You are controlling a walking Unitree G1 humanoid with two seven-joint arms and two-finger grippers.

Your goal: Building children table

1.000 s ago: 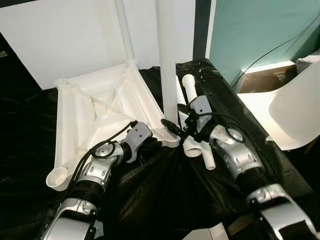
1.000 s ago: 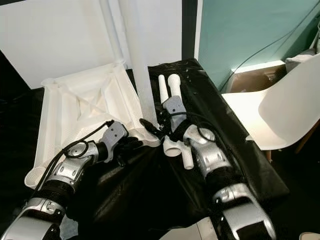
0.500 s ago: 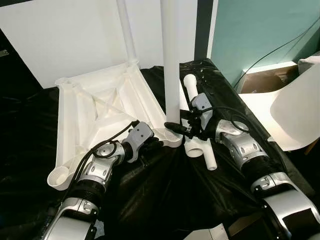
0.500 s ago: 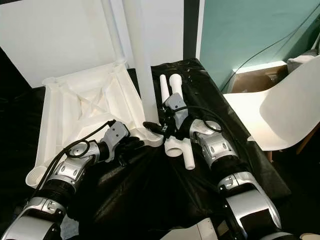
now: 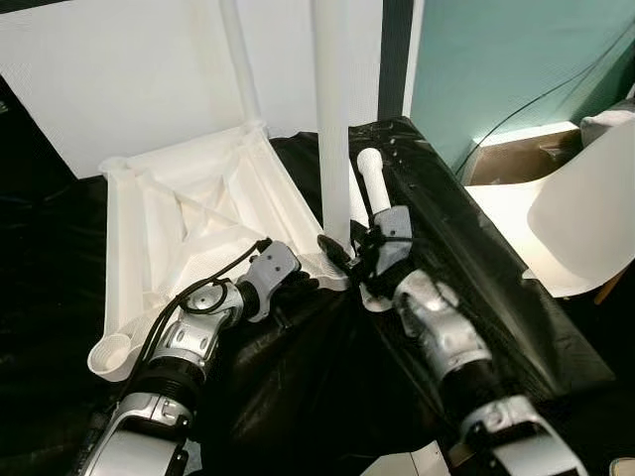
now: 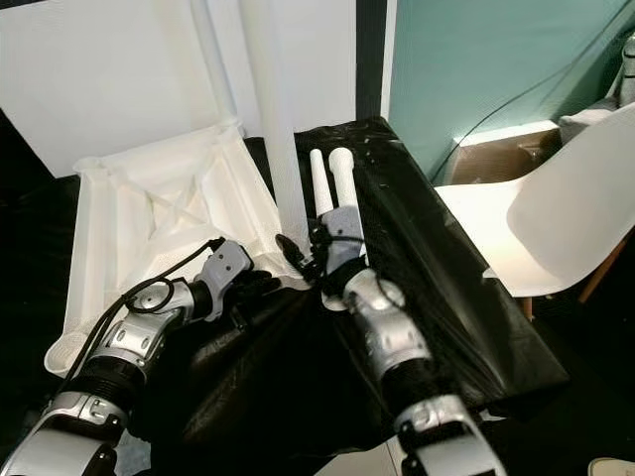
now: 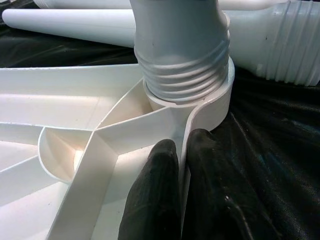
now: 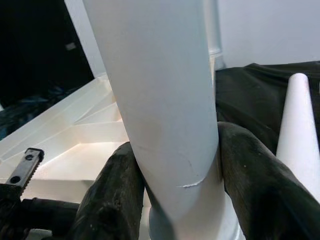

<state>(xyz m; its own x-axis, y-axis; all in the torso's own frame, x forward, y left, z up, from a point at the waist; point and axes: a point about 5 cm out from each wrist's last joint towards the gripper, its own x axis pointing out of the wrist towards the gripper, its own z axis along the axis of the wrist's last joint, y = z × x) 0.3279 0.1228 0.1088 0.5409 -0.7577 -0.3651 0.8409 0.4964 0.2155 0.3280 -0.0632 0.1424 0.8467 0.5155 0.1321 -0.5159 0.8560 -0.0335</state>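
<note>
right gripper (image 8: 172, 200) clamps the upright leg (image 5: 332, 119) seated in its corner socket (image 7: 210, 100); left gripper (image 7: 172, 200) pinches the tabletop (image 5: 189, 223) rim.

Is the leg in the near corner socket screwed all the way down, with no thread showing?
No: in the left wrist view several thread ridges of the leg stand bare above the rim of the corner socket.

One tabletop (image 5: 189, 213), four legs (image 5: 330, 119), one chair (image 5: 580, 223)
</note>
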